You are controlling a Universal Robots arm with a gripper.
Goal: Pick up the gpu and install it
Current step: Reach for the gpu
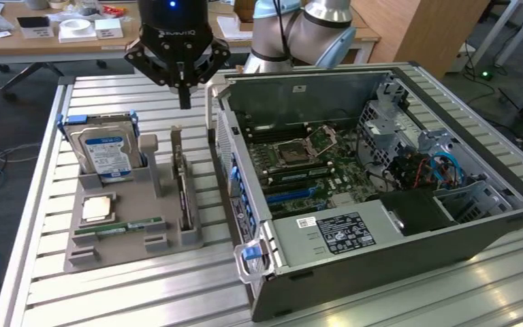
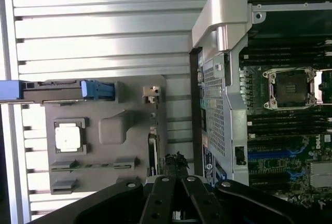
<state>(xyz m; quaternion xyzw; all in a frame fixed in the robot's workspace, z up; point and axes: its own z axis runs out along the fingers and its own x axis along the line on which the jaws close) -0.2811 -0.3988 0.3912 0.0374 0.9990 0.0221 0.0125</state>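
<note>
Here, pincer (image 1: 185, 102) clenched, empty, hovering. Gpu (image 1: 183, 187) stands on edge in the tray (image 1: 107, 253) slot below it. We judge it light, stiff, fragile: grip the bare top edge, gently.

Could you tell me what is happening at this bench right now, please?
The robot's black hand, shut and empty, hangs above the thin black expansion card with a silvery end bracket, which stands on edge in the grey parts tray. The card is not yet in the open black computer case beside the tray.
</note>
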